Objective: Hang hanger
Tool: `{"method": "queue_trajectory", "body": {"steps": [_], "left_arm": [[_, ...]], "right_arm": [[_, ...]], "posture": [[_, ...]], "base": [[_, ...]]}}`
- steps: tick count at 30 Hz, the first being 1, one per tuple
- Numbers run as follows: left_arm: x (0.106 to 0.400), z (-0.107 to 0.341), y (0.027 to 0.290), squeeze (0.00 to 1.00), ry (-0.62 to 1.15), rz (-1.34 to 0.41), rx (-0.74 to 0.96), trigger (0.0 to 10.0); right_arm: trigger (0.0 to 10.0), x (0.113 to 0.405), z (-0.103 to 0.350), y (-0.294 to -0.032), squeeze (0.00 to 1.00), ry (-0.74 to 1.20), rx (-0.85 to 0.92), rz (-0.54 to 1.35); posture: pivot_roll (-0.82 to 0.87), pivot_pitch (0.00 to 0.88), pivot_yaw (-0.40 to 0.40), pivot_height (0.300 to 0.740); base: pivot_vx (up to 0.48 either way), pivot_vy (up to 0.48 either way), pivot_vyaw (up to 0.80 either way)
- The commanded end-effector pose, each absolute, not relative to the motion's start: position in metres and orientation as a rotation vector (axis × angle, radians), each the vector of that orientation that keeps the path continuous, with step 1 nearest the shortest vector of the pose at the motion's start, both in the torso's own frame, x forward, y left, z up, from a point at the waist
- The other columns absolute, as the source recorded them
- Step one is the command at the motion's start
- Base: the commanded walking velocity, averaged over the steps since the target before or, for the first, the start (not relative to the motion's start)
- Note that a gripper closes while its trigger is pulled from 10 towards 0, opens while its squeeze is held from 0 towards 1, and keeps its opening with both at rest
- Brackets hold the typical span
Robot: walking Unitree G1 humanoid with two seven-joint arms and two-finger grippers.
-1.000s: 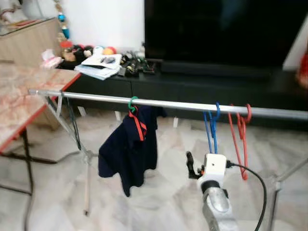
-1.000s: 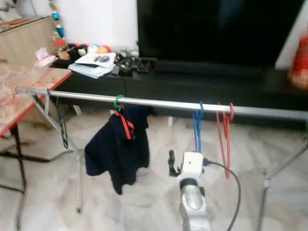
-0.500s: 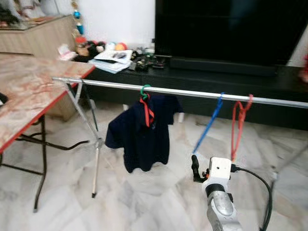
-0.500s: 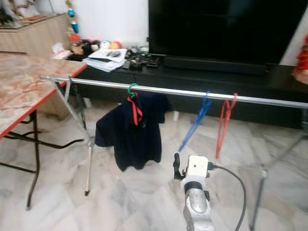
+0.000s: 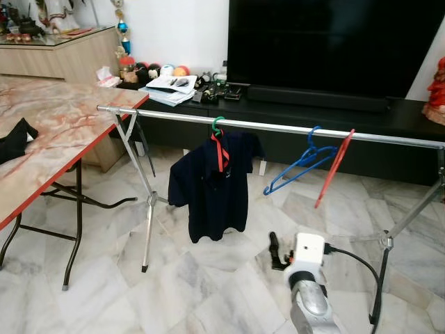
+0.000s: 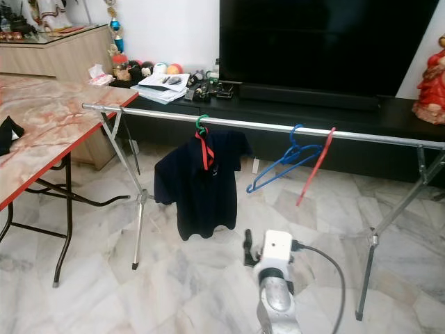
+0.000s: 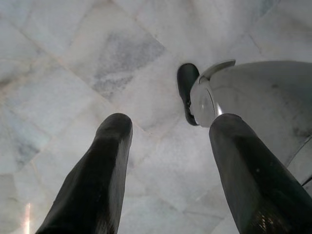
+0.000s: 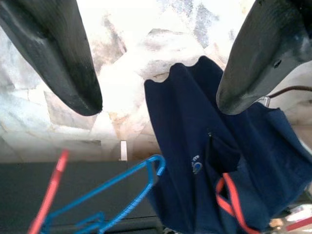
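Head views: the blue plastic hanger (image 5: pixel 299 163) hangs tilted on the long silver metal rail (image 5: pixel 278 127), beside a red plastic hanger (image 5: pixel 332 169) and a navy polo shirt (image 5: pixel 212 184); the right gripper (image 5: pixel 275 250) sits low, apart from them; right wrist view: black fingers (image 8: pixel 58 53) spread wide, holding nothing; left wrist view: left gripper (image 7: pixel 165 141) spread, empty, over marble floor (image 7: pixel 73 58).

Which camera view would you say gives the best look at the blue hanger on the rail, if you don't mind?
The right eye view: the blue hanger is seen whole, hooked on the rail and tilted sideways beside the red hanger. The left eye view shows the same. The right wrist view catches part of it beyond the open right gripper fingers.
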State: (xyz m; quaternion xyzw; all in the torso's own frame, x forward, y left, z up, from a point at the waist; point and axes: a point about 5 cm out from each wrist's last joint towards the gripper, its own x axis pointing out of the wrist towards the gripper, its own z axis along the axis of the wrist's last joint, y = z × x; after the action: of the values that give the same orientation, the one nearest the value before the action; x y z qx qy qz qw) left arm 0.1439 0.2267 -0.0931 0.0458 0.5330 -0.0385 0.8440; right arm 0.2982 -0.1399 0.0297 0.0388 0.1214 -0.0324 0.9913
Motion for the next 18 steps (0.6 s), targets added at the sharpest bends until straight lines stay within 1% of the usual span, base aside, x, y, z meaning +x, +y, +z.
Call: {"method": "queue_trajectory", "body": {"steps": [1, 5, 9, 14, 18], "left_arm": [[0.143, -0.093, 0.228, 0.00, 1.129, -0.067, 0.097, 10.0], [0.144, -0.093, 0.227, 0.00, 1.121, -0.060, 0.084, 10.0], [0.145, -0.093, 0.225, 0.00, 1.120, -0.059, 0.082, 10.0], [0.146, -0.094, 0.223, 0.00, 1.121, -0.061, 0.079, 10.0], [0.145, -0.094, 0.223, 0.00, 1.121, -0.055, 0.074, 10.0]], "right_arm": [[10.0, 0.299, 0.028, -0.144, 0.00, 0.265, 0.091, -0.086], [10.0, 0.293, 0.014, -0.150, 0.00, 0.331, 0.126, -0.111], [10.0, 0.287, 0.001, -0.153, 0.00, 0.400, 0.103, -0.100], [10.0, 0.270, -0.023, -0.168, 0.00, 0.549, 0.040, -0.147], [10.0, 0.249, -0.042, -0.180, 0.00, 0.680, 0.026, -0.194]], "posture": [[0.11, 0.000, 0.032, 0.740], [0.11, 0.000, 0.028, 0.740], [0.10, 0.000, 0.024, 0.740], [0.09, 0.003, 0.024, 0.740], [0.09, 0.002, 0.026, 0.740]], "base": [[0.000, 0.000, 0.00], [0.000, 0.000, -0.75], [0.000, 0.000, -0.80], [0.000, 0.000, -0.80], [0.000, 0.000, -0.79]]}}
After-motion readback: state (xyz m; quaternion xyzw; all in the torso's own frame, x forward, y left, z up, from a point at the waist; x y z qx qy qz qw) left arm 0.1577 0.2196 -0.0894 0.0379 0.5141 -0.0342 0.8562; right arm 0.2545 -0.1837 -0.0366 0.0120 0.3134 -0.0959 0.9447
